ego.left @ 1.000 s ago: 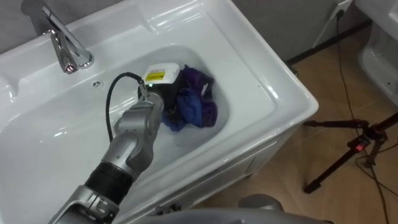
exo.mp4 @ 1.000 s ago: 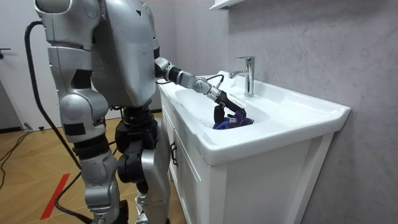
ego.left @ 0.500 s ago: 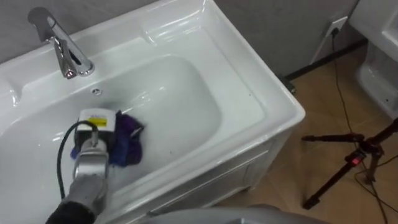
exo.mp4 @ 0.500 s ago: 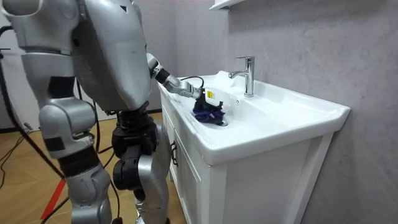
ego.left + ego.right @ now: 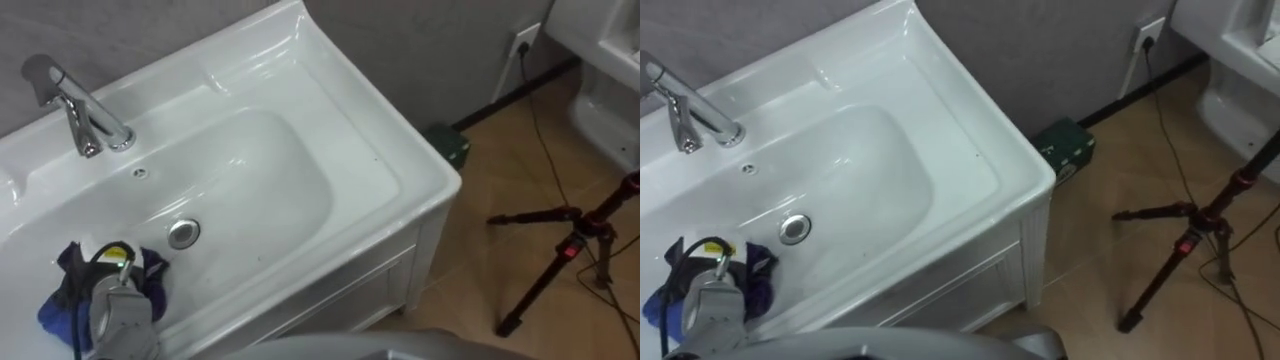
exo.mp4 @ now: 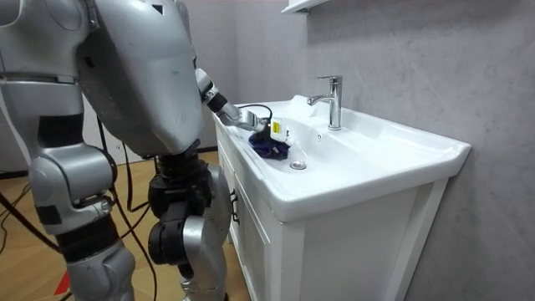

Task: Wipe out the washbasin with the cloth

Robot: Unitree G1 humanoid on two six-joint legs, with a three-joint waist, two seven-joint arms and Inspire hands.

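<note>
The white basin (image 5: pixel 400 170) has a chrome faucet (image 5: pixel 75 110) at the back and a round drain (image 5: pixel 183 233) in its bowl. A bunched blue-purple cloth (image 5: pixel 55 310) lies at the bowl's near left end, left of the drain. My left hand (image 5: pixel 112 300) is down on it, shut on the cloth, which bulges out on both sides of the wrist. The room view has the left hand (image 6: pixel 257 125) over the cloth (image 6: pixel 272 149) at the basin's end nearest my body, with the faucet (image 6: pixel 333 100) farther along.
A white cabinet (image 6: pixel 334 251) carries the basin. On the wooden floor to the right stand a black tripod (image 5: pixel 570 240) with cables and a green box (image 5: pixel 445 145) by the wall. A white fixture (image 5: pixel 600 60) shows at the upper right.
My left hand has swept the cloth from the bowl's right middle across to its left end, past the drain. The eye views have shifted as well.
</note>
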